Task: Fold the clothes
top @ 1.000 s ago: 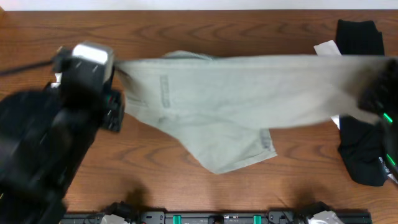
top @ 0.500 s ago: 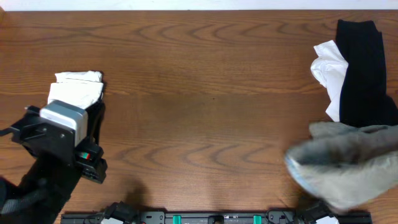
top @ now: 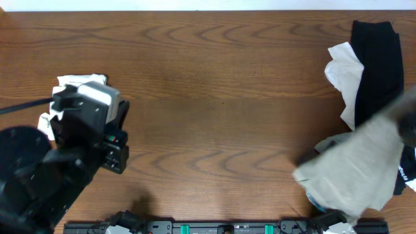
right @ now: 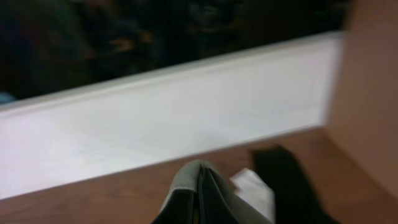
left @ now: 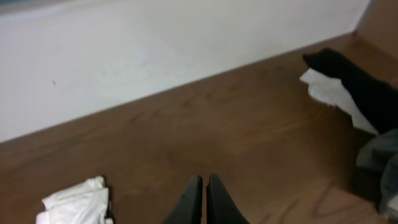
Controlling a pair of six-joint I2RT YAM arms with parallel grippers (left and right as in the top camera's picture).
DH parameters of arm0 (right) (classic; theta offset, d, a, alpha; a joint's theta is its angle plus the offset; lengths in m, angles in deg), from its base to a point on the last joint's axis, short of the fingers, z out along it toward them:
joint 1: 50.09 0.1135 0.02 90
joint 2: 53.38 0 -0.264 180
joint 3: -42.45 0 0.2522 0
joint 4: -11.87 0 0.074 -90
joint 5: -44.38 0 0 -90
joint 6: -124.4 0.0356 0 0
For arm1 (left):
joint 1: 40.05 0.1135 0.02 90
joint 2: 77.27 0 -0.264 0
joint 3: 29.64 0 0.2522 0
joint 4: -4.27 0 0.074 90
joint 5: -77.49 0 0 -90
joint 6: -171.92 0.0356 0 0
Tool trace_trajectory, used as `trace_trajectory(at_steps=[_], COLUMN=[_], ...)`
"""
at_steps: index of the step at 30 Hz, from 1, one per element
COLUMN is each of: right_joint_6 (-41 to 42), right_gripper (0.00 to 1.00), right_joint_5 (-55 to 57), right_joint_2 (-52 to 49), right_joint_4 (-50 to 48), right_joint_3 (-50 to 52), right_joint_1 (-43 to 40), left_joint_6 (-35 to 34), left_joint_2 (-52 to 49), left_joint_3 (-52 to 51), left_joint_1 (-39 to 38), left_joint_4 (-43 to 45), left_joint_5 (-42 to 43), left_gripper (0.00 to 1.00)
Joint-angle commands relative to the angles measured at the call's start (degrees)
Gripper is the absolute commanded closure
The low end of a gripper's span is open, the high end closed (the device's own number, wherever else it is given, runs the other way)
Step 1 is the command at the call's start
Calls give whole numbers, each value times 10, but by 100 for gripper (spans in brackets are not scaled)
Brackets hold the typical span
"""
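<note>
Overhead, the khaki trousers (top: 354,170) sit bunched and blurred at the near right corner of the table (top: 221,97), gathered into a loose pale grey-green heap that overlaps the lower end of a black garment (top: 377,58). Whether the heap rests on the wood or hangs just above it cannot be told.

The right claw (right: 199,200) is clamped tight on a fold of the trousers. In its wrist view the khaki cloth (right: 184,180) hangs from between the fingers, whose dark tips show, with no gap between them.

The left claw (left: 203,198) holds nothing. Its two dark fingers are drawn together with only a thin line between them, and they point across bare wood towards the far edge of the table.

A crumpled white garment (top: 81,82) lies at the left side of the table, partly under the left arm in the overhead view. It shows just beside the left claw, at the lower left of the left wrist view (left: 74,200).

A second white garment (top: 344,71) lies at the far right, touching the long black garment and tucked partly beneath its inner edge. Both are well apart from the left claw and just beyond the trousers
</note>
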Motion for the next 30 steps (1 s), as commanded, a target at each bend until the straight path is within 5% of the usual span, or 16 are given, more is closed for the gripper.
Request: trace_trajectory(at_steps=[1,5,13,23,30], right_joint_6=[-15,-3,20,20,20], right_gripper=[99,99,99,99,99], right_joint_5=[-162,-255,-251,-216,-222], right_joint_2=[-48,-98,-158,-150,-118], right_joint_4=[-56,-137,-263,-296,-294], right_joint_3=[-4,-4,-4,-5,-5], right_joint_1=[-4,7,71,97,97], left_joint_6=[-3,-3,40,95,146], left_joint_2=[-17,-39,-92,-170,-238], left_joint_3=[5,5,-17,-52,-52], left_joint_1=[4,4,4,4,4], left_joint_4=[-12,-36,-46,-41,-41], left_joint_5=[10,18,150,233,233], left_gripper=[94,94,92,25,16])
